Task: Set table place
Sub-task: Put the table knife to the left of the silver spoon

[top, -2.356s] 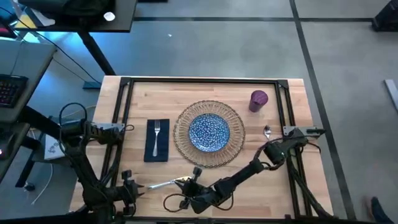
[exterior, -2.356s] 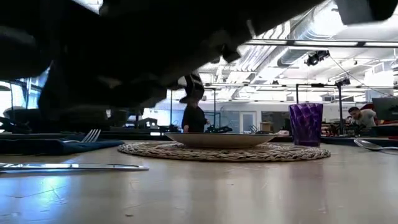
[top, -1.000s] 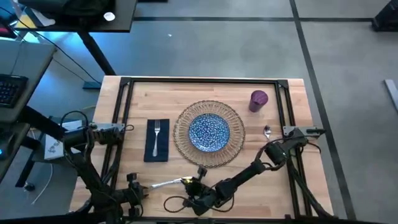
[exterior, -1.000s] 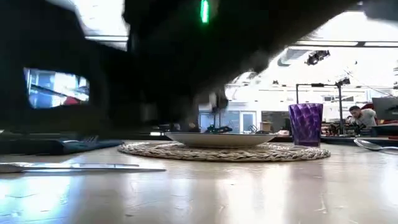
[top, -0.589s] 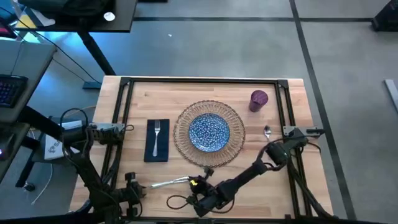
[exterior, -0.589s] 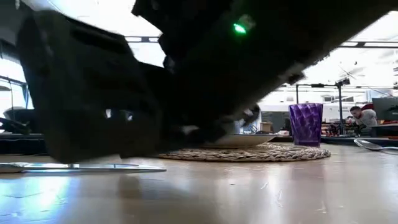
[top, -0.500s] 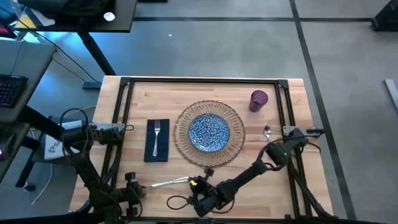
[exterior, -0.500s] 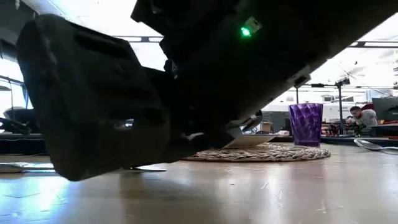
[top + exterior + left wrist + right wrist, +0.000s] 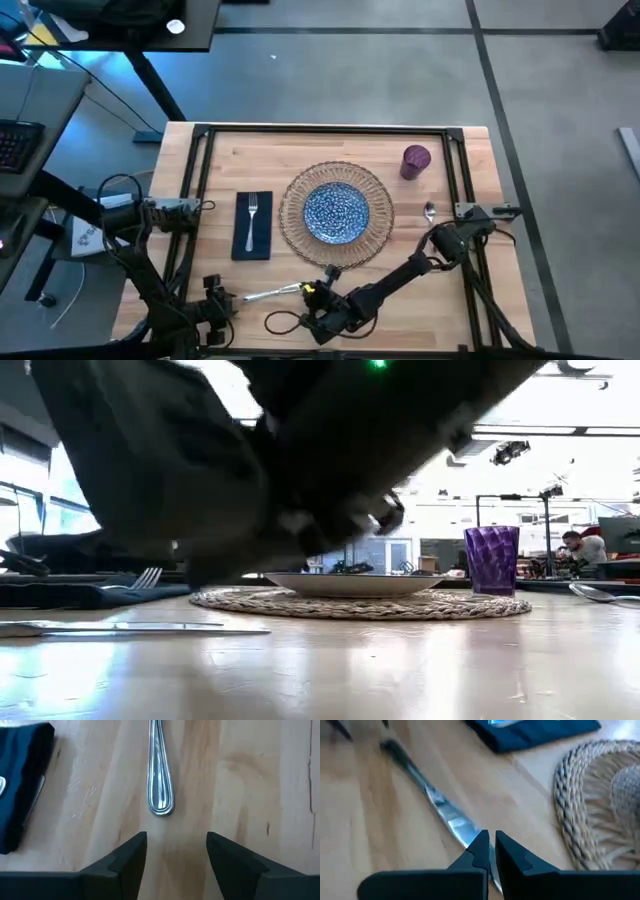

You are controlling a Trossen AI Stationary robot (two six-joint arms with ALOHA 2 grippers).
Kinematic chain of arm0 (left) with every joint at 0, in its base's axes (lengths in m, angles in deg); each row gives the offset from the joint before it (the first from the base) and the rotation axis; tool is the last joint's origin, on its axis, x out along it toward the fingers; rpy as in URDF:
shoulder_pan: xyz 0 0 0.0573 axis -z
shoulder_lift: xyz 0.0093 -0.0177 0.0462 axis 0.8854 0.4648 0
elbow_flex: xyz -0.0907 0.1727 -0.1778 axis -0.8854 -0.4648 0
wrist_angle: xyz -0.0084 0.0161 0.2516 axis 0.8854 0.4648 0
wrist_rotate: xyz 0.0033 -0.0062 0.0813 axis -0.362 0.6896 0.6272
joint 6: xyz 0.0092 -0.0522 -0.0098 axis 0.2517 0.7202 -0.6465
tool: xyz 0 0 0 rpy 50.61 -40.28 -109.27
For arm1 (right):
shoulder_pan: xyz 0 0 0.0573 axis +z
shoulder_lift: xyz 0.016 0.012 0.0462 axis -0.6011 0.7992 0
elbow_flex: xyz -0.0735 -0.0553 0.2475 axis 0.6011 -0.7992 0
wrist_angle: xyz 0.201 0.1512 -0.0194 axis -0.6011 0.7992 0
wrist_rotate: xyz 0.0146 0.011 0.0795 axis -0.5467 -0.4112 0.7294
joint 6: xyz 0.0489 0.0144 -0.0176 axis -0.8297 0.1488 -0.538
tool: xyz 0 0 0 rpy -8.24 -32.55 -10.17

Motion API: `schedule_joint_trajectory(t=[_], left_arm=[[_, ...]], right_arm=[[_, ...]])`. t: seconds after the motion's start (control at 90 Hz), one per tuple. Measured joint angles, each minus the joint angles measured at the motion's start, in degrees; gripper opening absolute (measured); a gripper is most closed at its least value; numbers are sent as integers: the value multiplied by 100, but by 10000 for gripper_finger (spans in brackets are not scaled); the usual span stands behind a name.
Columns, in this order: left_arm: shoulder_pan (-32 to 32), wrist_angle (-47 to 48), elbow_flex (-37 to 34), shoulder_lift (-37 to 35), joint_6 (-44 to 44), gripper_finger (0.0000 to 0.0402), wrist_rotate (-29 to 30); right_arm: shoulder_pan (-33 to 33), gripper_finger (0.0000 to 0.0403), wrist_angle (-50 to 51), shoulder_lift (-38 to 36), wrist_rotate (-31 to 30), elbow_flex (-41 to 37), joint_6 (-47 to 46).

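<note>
No readable text, labels, brands or numbers anywhere; nothing legible on the desk or its items.

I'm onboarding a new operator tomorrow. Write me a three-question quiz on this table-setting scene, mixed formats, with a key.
1. True or false: the fork lies on the napkin.
2. Which item lies on the bare table near its front edge, between the two claws? A) knife B) spoon C) cup
3. Fill in: the plate rests on the ____.

Key
1. True.
2. A. The open left claw faces its handle; the right claw is at its blade end.
3. Placemat.
</note>
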Motion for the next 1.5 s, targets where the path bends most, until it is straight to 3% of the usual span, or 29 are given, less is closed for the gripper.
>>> schedule_joint_trajectory(t=[0.322, 0.711, 1.011, 1.233, 1.5], left_arm=[[-4, -68, -2, 54, 31, 200, 149], [-41, -201, -52, 99, 11, 200, 729], [-30, -1964, -835, 437, -13, 200, 1330], [-16, -2234, -1105, 491, 168, 199, 1455], [-15, -2243, -1228, 544, 66, 147, 1583]], right_arm=[[-215, 0, -528, 378, 971, 35, 306], [-215, 0, -359, 401, 1066, 31, 333], [-213, 0, -370, 401, 1074, 16, 340], [-213, 0, -397, 401, 1078, 9, 342], [-210, 0, -405, 401, 1081, 7, 372]])
